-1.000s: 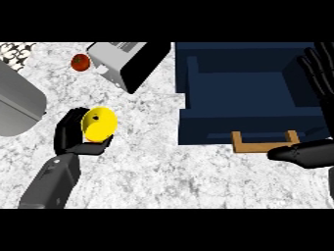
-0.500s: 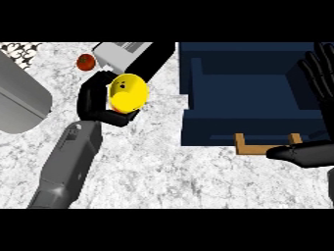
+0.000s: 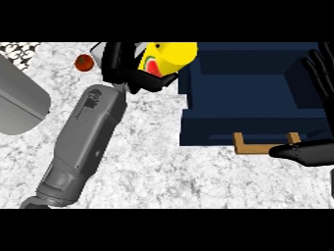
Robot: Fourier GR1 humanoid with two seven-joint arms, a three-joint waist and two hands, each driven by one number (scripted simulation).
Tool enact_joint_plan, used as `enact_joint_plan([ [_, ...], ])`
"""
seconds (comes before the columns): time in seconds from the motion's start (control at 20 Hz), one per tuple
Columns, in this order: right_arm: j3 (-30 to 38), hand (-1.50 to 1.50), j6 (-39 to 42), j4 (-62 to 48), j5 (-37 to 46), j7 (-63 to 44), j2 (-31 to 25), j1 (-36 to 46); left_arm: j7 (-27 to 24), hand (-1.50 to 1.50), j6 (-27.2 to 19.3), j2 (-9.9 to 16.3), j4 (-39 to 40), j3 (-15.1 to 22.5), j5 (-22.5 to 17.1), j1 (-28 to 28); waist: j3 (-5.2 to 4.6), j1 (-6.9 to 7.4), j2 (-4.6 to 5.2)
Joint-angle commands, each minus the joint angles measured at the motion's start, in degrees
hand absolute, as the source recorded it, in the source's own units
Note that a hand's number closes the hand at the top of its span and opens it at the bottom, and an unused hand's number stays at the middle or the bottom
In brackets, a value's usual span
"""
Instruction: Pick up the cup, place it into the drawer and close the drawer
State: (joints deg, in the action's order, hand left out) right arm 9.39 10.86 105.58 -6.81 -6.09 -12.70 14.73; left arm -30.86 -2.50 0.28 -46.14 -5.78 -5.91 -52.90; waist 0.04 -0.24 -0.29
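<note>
The left robot hand (image 3: 134, 68) is curling its black fingers round the bright yellow cup (image 3: 168, 57), holding it up near the top of the view, just over the left wall of the open dark-blue drawer (image 3: 198, 132). The cup is lying tilted, its outside turned toward the lower left and showing a red and green print. The grey forearm is slanting up across the white speckled stone counter (image 3: 169, 171) from the lower left. The right robot hand (image 3: 333, 78) is resting by the right edge with its fingers straight and spread, above the drawer's right side. The drawer's inside is lying bare and open between the two hands, and its tan wooden handle (image 3: 265, 147) is sticking out of the front wall. A large grey rounded appliance (image 3: 10, 103) is sitting at the left edge. A small reddish-brown round thing (image 3: 84, 62) is lying just left of the holding hand. No readable writing is showing anywhere.
</note>
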Motion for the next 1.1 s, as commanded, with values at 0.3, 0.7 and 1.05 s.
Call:
enact_joint_plan([
  [0.3, -0.16, -1.50, -0.82, -0.47, -0.07, -1.77, -0.13, 3.86, 13.02, 1.50, -13.21, -0.28, 11.14, 8.11, -4.80, -17.84, -0.02, -2.07, 0.74],
  [0.7, -0.16, -1.50, 2.27, -5.48, -0.14, 4.74, -0.47, 3.94, 16.23, 1.50, -18.37, -0.28, 25.47, 13.97, -7.65, -25.61, 0.12, -5.11, 2.06],
  [1.05, -3.85, -1.50, 1.45, -4.14, 0.78, 3.19, 1.89, 5.88, 20.24, 1.50, -13.08, -0.28, 29.89, 22.85, -10.25, -23.62, 0.12, -8.50, 2.41],
])
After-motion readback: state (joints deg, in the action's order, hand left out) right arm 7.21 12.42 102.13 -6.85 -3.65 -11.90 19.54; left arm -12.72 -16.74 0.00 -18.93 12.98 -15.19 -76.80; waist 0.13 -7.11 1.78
